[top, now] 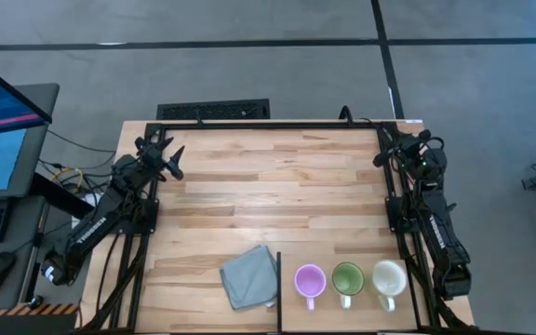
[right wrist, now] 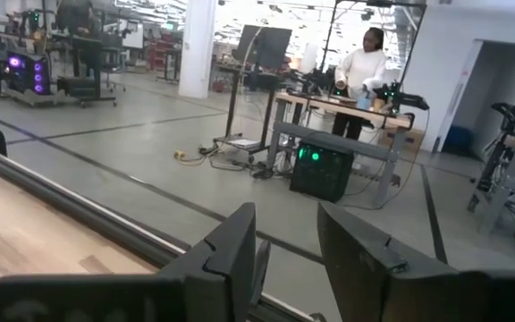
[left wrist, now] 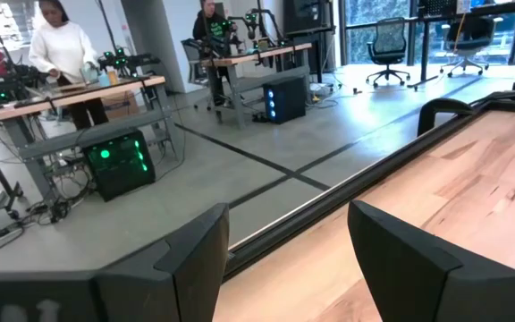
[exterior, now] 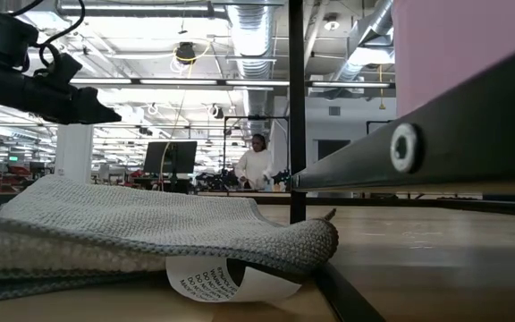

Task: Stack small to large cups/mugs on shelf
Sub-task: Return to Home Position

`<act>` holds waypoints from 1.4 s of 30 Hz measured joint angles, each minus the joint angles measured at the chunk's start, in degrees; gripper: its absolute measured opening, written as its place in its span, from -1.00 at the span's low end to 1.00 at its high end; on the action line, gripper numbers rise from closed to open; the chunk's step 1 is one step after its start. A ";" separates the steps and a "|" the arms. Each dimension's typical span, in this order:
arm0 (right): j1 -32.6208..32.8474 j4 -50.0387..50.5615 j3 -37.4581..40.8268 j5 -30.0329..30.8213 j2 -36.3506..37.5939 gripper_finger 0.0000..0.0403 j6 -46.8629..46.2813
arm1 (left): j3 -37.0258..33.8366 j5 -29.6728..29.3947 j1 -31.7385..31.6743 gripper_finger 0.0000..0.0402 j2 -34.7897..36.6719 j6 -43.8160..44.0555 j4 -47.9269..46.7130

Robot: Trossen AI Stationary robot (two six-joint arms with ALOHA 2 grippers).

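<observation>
Three mugs stand upright in a row by the table's near edge, right of centre, with their handles toward that edge: the lilac-purple mug (top: pixel 309 279), the green mug (top: pixel 347 277) and the cream-white mug (top: pixel 389 277). In the low view the purple mug (exterior: pixel 454 45) is a close pink blur at upper right. My left gripper (top: pixel 172 160) (left wrist: pixel 289 224) is open, raised over the far left of the table. My right gripper (top: pixel 381 152) (right wrist: pixel 286 224) is slightly open, near the far right corner. Both are far from the mugs.
A folded grey cloth (top: pixel 249 276) (exterior: pixel 132 224) lies left of the mugs, with a paper label (exterior: pixel 226 279) under it. A thin black upright post (exterior: pixel 296 107) and a black bar (exterior: pixel 418 148) of a frame stand between the cloth and the mugs. The wooden tabletop (top: pixel 277 195) shows bare mid-table.
</observation>
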State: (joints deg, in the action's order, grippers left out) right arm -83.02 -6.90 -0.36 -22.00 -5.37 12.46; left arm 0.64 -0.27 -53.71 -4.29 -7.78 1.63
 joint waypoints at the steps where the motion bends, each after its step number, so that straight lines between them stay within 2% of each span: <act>1: 0.01 0.32 0.00 0.00 0.00 -0.28 0.00 | 0.00 0.00 0.00 0.11 0.00 0.06 -0.02; 12: 0.04 2.26 0.02 0.00 0.00 -0.28 -0.01 | -0.02 0.10 1.41 0.11 0.00 0.54 -0.17; 27: 0.09 2.24 0.04 0.00 -0.02 -0.28 -0.01 | -0.04 0.13 9.52 0.11 -0.04 1.27 -0.29; 32: 0.11 2.24 0.04 0.00 -0.02 -0.28 -0.01 | -0.04 0.00 9.60 0.11 -0.04 3.63 -0.34; 42: 0.12 2.24 0.07 0.00 -0.02 -0.28 -0.01 | -0.04 -0.17 9.60 0.11 -0.04 2.91 -0.37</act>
State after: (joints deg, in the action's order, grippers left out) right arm -82.90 -4.67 -0.30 -22.00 -5.39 12.45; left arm 0.60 -0.45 -44.12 -4.34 -4.86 1.26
